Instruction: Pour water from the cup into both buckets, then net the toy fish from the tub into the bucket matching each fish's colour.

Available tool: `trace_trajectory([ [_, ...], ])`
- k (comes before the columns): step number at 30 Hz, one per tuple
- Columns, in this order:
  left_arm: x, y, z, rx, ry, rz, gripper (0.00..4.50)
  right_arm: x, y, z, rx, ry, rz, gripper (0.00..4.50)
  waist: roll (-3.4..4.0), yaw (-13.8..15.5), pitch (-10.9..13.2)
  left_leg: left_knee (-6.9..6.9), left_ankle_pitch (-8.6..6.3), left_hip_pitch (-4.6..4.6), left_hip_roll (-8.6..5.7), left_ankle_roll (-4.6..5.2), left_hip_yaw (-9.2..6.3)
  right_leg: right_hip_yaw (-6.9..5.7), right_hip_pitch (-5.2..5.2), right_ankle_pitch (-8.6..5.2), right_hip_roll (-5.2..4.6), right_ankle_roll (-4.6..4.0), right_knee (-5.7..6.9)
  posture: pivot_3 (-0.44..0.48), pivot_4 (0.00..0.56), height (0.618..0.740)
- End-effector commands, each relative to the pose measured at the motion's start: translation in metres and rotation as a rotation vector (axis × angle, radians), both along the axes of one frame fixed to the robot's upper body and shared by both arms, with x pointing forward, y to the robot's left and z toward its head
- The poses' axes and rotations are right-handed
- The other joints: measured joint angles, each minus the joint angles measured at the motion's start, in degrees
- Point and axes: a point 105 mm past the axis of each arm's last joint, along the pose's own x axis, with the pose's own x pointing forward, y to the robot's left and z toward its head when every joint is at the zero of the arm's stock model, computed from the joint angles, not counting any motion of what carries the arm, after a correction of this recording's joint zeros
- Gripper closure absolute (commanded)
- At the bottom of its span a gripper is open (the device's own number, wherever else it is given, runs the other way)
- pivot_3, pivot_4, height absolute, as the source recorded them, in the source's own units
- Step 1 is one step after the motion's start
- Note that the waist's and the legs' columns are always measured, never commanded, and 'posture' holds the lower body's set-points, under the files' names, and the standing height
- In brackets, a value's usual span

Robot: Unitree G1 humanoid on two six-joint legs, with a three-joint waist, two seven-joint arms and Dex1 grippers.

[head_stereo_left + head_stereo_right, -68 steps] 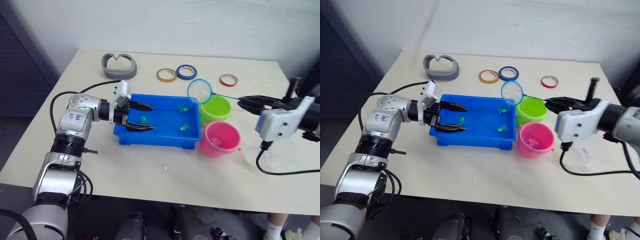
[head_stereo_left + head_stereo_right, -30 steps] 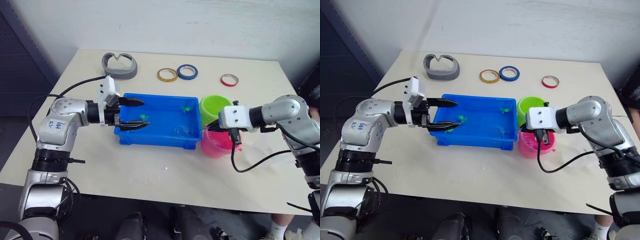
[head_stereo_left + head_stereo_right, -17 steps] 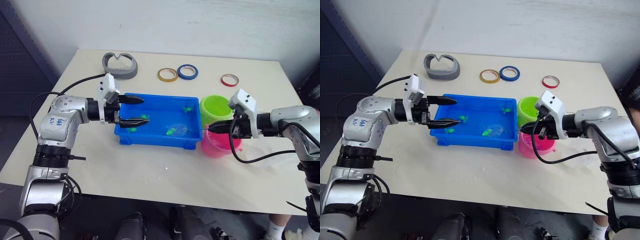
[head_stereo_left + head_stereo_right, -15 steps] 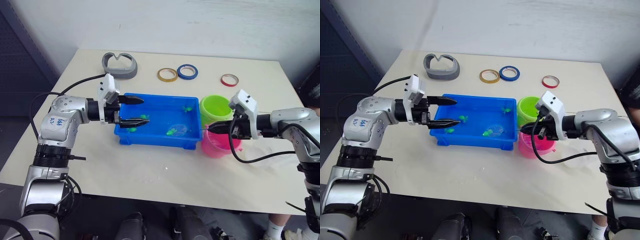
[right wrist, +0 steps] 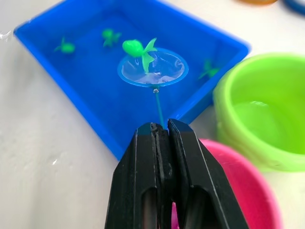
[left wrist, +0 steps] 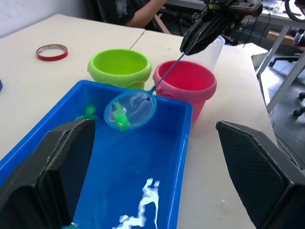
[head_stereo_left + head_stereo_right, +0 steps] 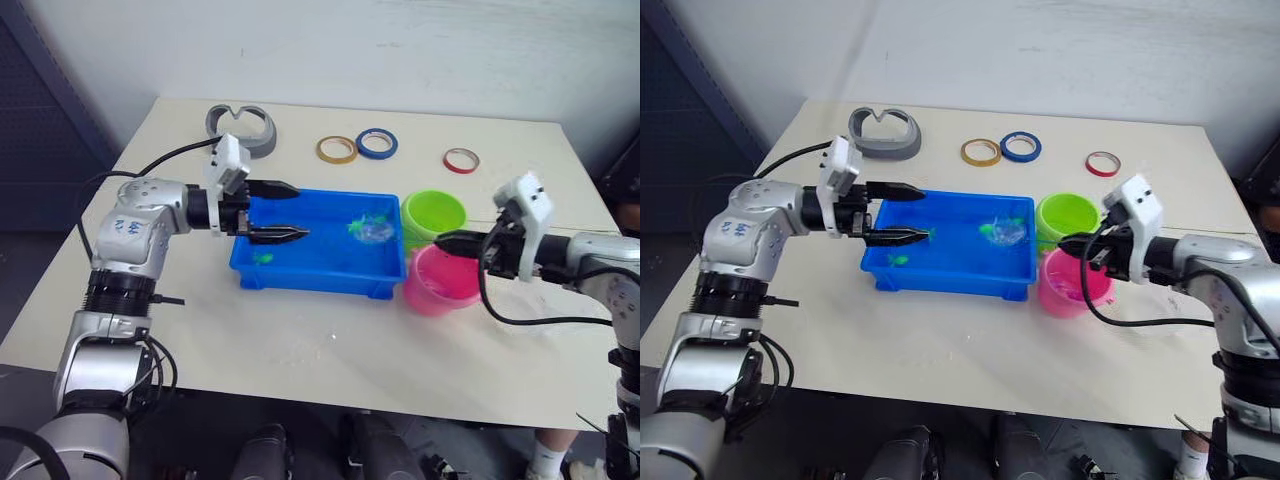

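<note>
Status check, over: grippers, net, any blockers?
Right gripper shut on net handle. Green fish in net, above tub. Left gripper open over tub. Path to green bucket clear.

I see bright, even, diffuse light from above across the table [image 7: 330,350], with only soft, faint shadows under the tub [image 7: 318,285] and the buckets [image 7: 440,300]. Glare breaks up on the water in the tub in the left wrist view. In the right wrist view the end effector [image 5: 162,138] fingers sit close and soft, and the pink bucket [image 5: 248,191] beneath them is blurred. The head views stay reasonably sharp, with a dim left edge.
</note>
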Motion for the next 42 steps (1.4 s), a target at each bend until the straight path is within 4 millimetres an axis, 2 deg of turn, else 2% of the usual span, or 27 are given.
trace_trajectory([
  [1,0.001,-0.007,0.015,-0.039,-0.031,-0.036,0.05,-0.01,-0.017,0.029,0.008,-0.096,-0.083,4.5,0.0,-0.04,0.0,-0.01,0.0,0.0,0.0,0.0,0.0,0.0,0.0,0.0,0.0,0.0,-0.01,0.0,0.15,0.74],
  [4,0.006,-0.012,0.015,-0.04,-0.037,-0.04,0.05,-0.017,-0.032,0.04,-0.01,-0.123,-0.145,4.5,0.0,-0.02,0.0,-0.01,0.0,0.0,0.0,0.0,0.0,0.0,0.0,0.0,0.0,0.0,-0.01,0.0,0.15,0.74],
  [6,0.009,-0.015,0.014,-0.039,-0.04,-0.045,0.05,-0.022,-0.039,0.04,-0.066,-0.128,-0.164,4.5,0.0,0.11,0.0,-0.02,0.0,0.0,0.0,0.0,0.0,0.0,0.0,0.0,0.0,0.0,-0.03,0.0,0.15,0.74],
  [9,0.011,-0.018,0.014,-0.037,-0.046,-0.058,0.05,-0.025,-0.037,0.039,-0.105,-0.14,-0.158,4.5,0.0,-0.18,0.0,-0.05,-0.01,0.0,0.0,0.01,0.0,0.01,0.01,0.0,0.02,0.0,-0.06,0.0,0.15,0.74],
  [16,0.018,-0.01,0.009,-0.012,-0.051,-0.028,0.05,-0.024,-0.007,0.047,-0.06,-0.167,-0.073,4.5,0.0,-0.27,0.0,-0.05,0.02,0.05,0.01,-0.03,0.03,0.05,-0.02,0.0,0.04,0.01,0.03,0.0,0.15,0.74],
  [21,0.017,0.003,0.002,0.027,-0.057,-0.003,0.05,-0.026,0.024,0.031,-0.025,-0.06,0.047,4.5,0.0,-0.14,0.0,-0.07,0.01,0.02,0.01,-0.02,0.0,0.03,-0.02,0.0,0.02,0.01,-0.03,0.0,0.15,0.74],
  [26,0.013,0.01,0.0,0.039,-0.068,0.024,0.05,-0.016,0.04,0.002,-0.051,0.053,0.086,4.5,0.0,-0.11,0.0,-0.07,-0.01,-0.01,0.0,0.03,0.0,0.03,-0.01,0.0,-0.03,0.01,-0.07,0.0,0.15,0.74],
  [30,0.006,0.013,-0.001,0.038,-0.068,0.042,0.05,-0.002,0.039,-0.015,-0.063,0.116,0.047,4.5,0.0,-0.12,0.0,-0.07,-0.01,-0.03,-0.01,0.04,0.0,0.02,-0.02,0.0,-0.04,0.01,-0.09,0.0,0.15,0.74],
  [42,0.0,0.027,0.004,0.031,-0.083,0.127,0.05,0.054,0.034,-0.031,-0.079,0.106,-0.087,4.5,0.0,-0.24,0.0,-0.08,0.0,-0.01,-0.01,0.02,0.0,0.01,-0.05,0.0,-0.03,0.01,-0.06,0.0,0.15,0.74],
])
